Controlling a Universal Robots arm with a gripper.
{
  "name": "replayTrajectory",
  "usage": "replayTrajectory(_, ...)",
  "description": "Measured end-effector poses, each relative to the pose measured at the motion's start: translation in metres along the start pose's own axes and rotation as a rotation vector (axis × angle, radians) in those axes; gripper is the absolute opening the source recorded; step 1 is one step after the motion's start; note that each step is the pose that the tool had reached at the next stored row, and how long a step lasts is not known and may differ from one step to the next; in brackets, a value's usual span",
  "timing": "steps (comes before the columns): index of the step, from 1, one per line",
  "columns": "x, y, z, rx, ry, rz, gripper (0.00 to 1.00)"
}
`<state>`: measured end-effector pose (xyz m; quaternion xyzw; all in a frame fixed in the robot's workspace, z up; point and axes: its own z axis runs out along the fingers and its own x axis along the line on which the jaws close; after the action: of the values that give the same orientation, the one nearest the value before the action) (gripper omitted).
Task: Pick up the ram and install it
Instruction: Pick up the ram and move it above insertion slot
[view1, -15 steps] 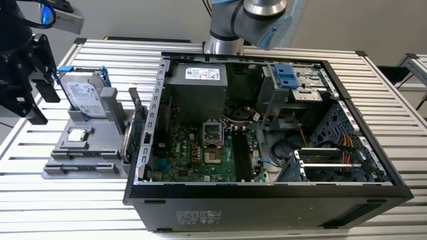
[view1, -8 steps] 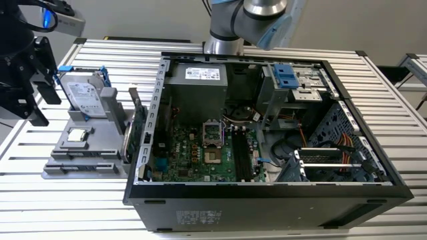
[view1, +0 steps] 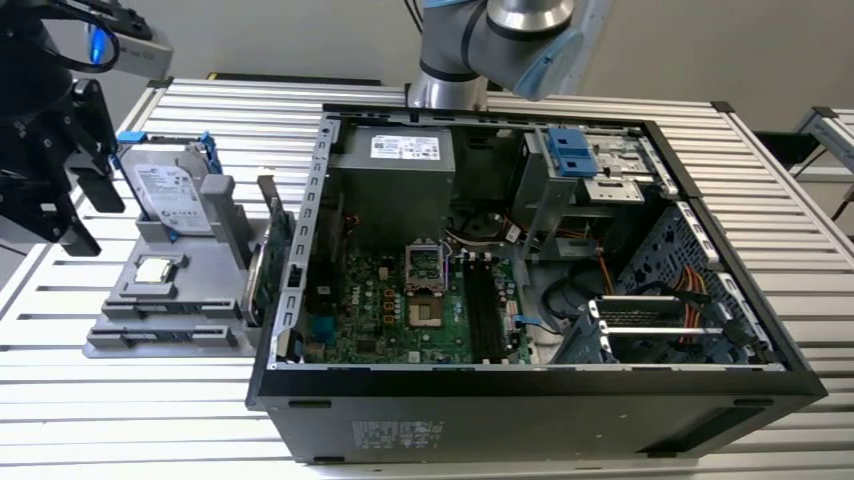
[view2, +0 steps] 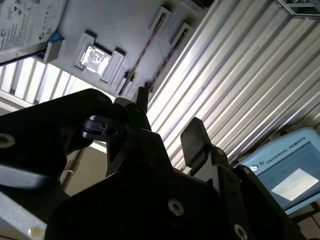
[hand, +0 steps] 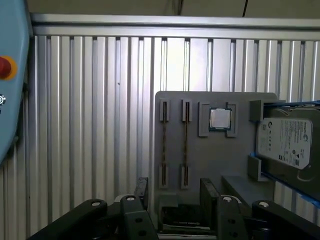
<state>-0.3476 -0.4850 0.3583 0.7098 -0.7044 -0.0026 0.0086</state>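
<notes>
The ram (hand: 185, 145) shows as thin sticks standing on edge in two narrow slots of a grey fixture plate (hand: 215, 165). In the second wrist view the ram (view2: 141, 60) appears as thin dark lines on that plate. My gripper (hand: 175, 197) hangs above the plate, apart from the ram, open with nothing between its black fingers (hand: 210, 192). In the exterior view the gripper (view1: 91, 205) is at the far left, above and to the left of the fixture plate (view1: 160, 345). The second wrist view shows the gripper (view2: 167, 120) open too.
An open computer case (view1: 534, 385) lies to the right of the plate, with a motherboard (view1: 400, 310) and long black memory slots (view1: 481, 310) inside. A silver hard drive (view1: 171, 195), a processor chip (view1: 158, 268) and a green card (view1: 274, 260) sit on the plate. The table (view1: 120, 420) is ribbed aluminium.
</notes>
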Motion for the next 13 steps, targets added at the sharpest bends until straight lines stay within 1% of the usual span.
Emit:
replayTrajectory(8,0.0,-0.0001,0.0048,0.0007,0.0,0.0,1.0)
replayTrajectory(13,-0.0001,-0.0001,0.0076,0.0031,-0.0001,0.0,1.0)
